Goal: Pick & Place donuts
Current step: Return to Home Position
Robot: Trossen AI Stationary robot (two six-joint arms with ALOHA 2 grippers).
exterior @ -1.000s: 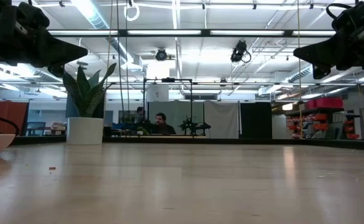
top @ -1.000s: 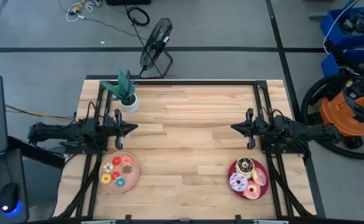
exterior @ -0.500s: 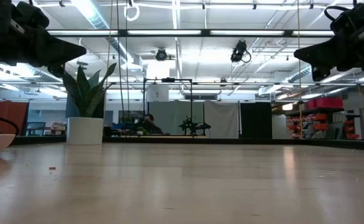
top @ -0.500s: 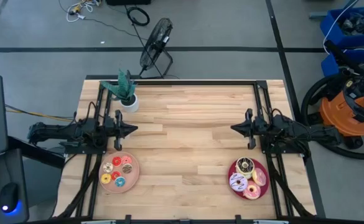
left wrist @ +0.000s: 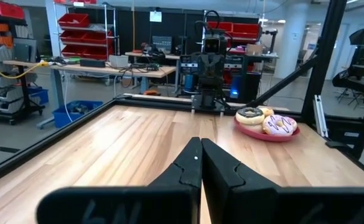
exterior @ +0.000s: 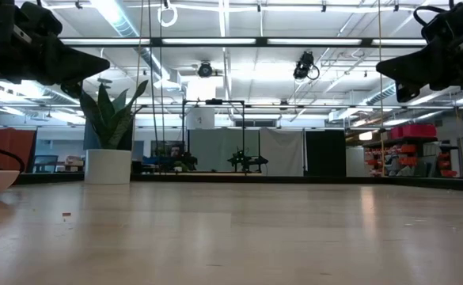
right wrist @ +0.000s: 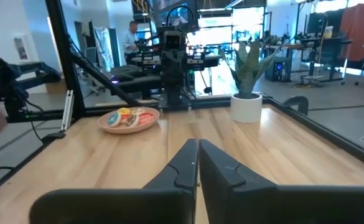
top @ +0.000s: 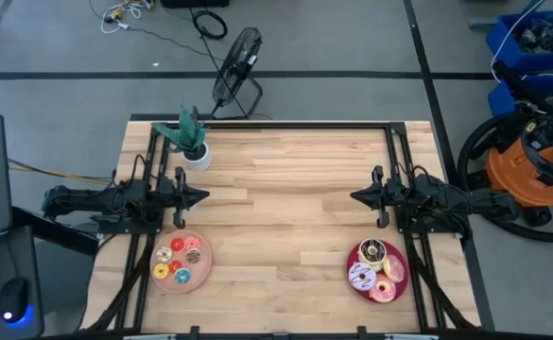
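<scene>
Several tiny donuts, red, yellow, blue and pink, lie on a pink plate at the table's near left; the plate also shows in the right wrist view. Larger iced donuts, chocolate, white, purple and pink, lie on a crimson plate at the near right, seen too in the left wrist view. My left gripper hovers shut above the left side of the table, pointing toward the right; its fingers meet in its wrist view. My right gripper hovers shut at the right side, pointing left.
A white pot with a green plant stands at the far left corner of the table. A black frame rail runs along the table's far edge. Bare wood lies between the two grippers. A fan and cables lie on the floor beyond.
</scene>
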